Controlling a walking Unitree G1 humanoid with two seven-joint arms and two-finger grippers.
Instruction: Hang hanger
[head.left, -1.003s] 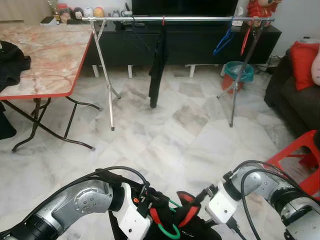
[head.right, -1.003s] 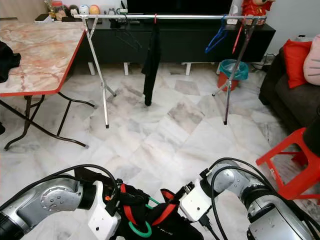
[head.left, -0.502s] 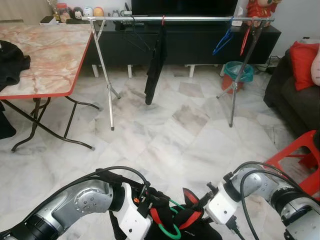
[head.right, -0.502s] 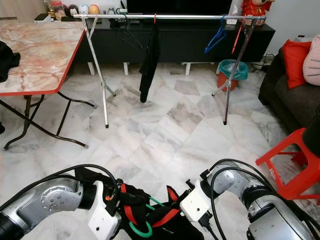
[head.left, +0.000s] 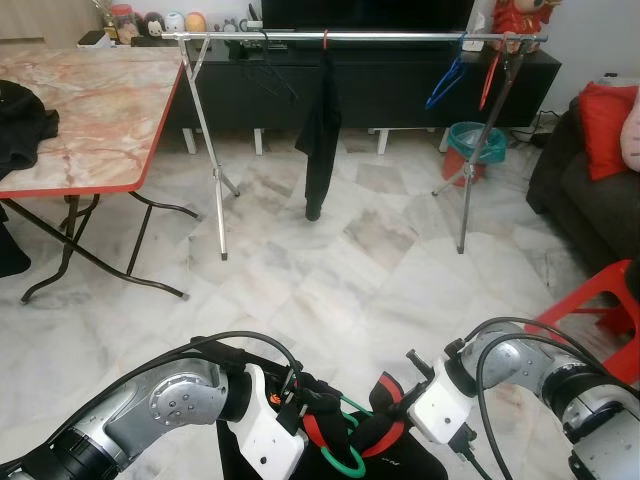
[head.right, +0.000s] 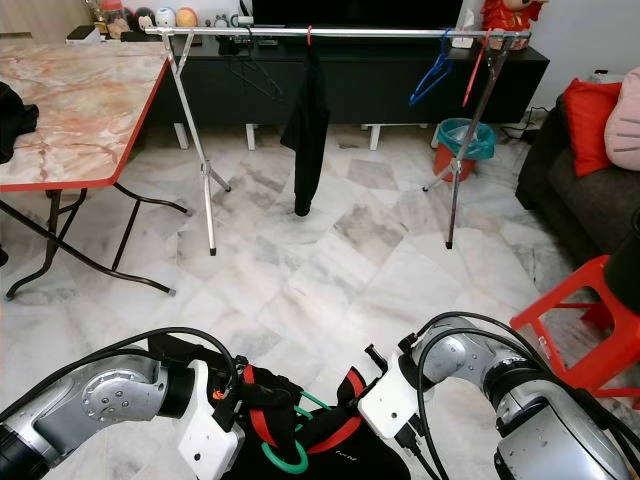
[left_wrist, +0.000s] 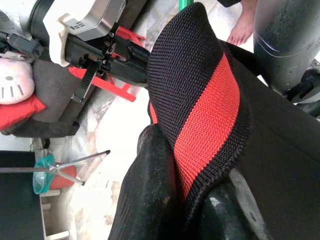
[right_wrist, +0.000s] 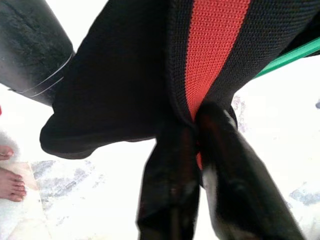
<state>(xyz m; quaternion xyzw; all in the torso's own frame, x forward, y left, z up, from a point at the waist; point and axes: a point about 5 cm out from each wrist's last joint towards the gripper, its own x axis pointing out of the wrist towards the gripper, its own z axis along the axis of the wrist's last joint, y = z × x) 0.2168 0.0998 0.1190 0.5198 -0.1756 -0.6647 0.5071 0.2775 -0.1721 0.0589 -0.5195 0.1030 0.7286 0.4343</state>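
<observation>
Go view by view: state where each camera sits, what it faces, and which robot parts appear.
Left and right eye views: head, facing forward-down at the clothes rack; both arms show.
Left wrist view: along the left hand pinching the black-red collar.
Right wrist view: along the right hand gripping that collar.
Shared: the garment and green hanger.

Black knit garment with red band (left_wrist: 210, 120), green plastic hanger (head.right: 287, 460), red-edged marbled pink table (head.left: 90, 110), white-grey marble floor (head.left: 340, 280).

Table (head.left: 90, 110) left of rack (head.left: 350, 37)
</observation>
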